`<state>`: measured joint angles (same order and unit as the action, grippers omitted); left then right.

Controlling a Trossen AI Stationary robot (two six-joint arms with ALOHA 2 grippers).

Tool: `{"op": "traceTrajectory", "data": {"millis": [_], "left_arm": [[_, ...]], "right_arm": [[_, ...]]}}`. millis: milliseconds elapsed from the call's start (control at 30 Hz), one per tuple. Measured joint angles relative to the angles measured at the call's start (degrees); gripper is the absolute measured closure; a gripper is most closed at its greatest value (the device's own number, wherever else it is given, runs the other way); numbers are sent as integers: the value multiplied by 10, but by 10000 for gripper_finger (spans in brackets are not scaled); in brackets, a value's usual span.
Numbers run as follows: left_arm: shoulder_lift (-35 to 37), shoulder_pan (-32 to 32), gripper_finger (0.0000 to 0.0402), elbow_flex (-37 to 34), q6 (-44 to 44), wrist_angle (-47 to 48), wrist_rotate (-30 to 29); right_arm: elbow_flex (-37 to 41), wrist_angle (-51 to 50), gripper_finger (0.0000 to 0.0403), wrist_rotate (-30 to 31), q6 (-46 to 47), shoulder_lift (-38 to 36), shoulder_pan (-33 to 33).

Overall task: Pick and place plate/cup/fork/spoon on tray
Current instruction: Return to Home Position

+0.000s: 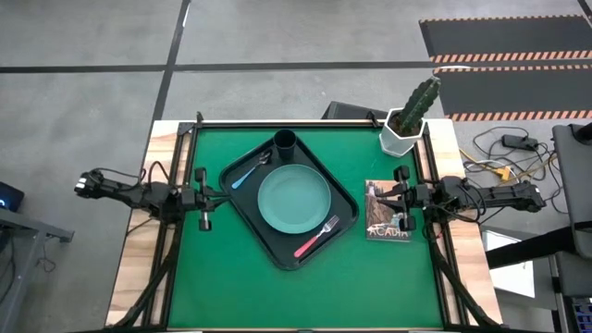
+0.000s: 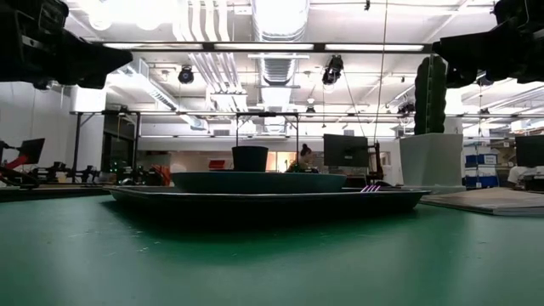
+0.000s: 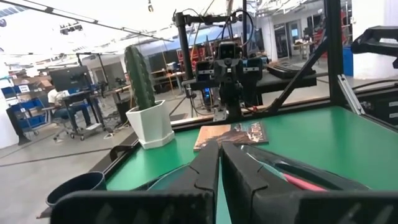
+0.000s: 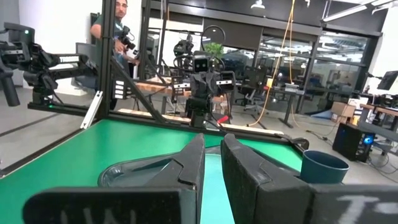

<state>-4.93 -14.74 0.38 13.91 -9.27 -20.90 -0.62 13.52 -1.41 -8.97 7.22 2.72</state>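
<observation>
The dark tray (image 1: 242,208) lies turned on the green table. On it sit the teal plate (image 1: 294,198), the dark cup (image 1: 285,141) at its far corner, the blue-handled spoon (image 1: 248,172) left of the plate and the red-handled fork (image 1: 316,238) at the plate's near right. My left gripper (image 1: 205,197) hovers at the table's left edge, shut and empty. My right gripper (image 1: 403,196) hovers at the right, above the picture book, shut and empty. The cup also shows in the right wrist view (image 4: 323,167) and the left wrist view (image 3: 78,185).
A picture book (image 1: 387,222) lies right of the tray. A white angular pot with a cactus (image 1: 407,122) stands at the far right corner. Open green table lies near the front edge. A person (image 4: 112,28) stands beyond the table in the right wrist view.
</observation>
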Motion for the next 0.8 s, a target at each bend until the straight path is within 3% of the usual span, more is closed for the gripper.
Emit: {"op": "traceTrajectory", "data": {"millis": [800], "left_arm": [[-52, 0, 402, 0, 0, -1, 0]], "right_arm": [[0, 0, 360, 0, 0, 0, 0]]}}
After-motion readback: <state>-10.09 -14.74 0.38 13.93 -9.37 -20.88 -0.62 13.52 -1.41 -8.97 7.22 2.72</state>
